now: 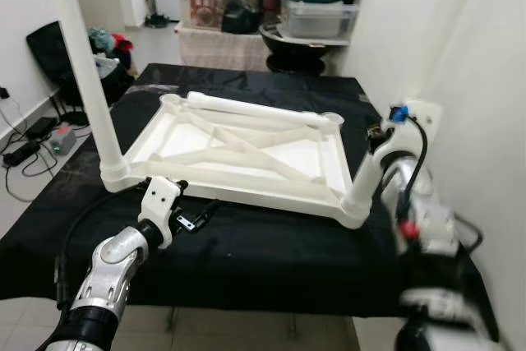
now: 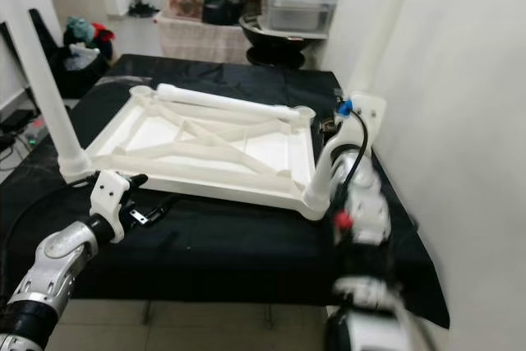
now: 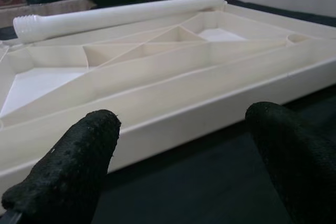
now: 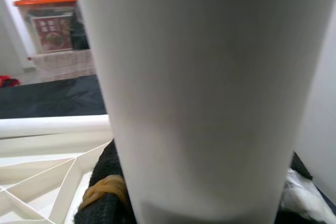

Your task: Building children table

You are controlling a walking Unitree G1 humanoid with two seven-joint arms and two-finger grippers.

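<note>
A white tabletop (image 1: 246,154) lies upside down, ribs showing, on a black-covered worktop (image 1: 271,252). One white leg (image 1: 86,71) stands upright in the tabletop's near left corner, a second leg (image 1: 431,47) rises from its near right corner, and a loose leg (image 1: 246,108) lies along its far edge. The left end effector (image 1: 197,215) rests just in front of the tabletop's near edge, fingers (image 3: 68,171) spread wide and holding nothing. The right end effector (image 2: 349,125) is closed around the second leg above the corner socket.
</note>
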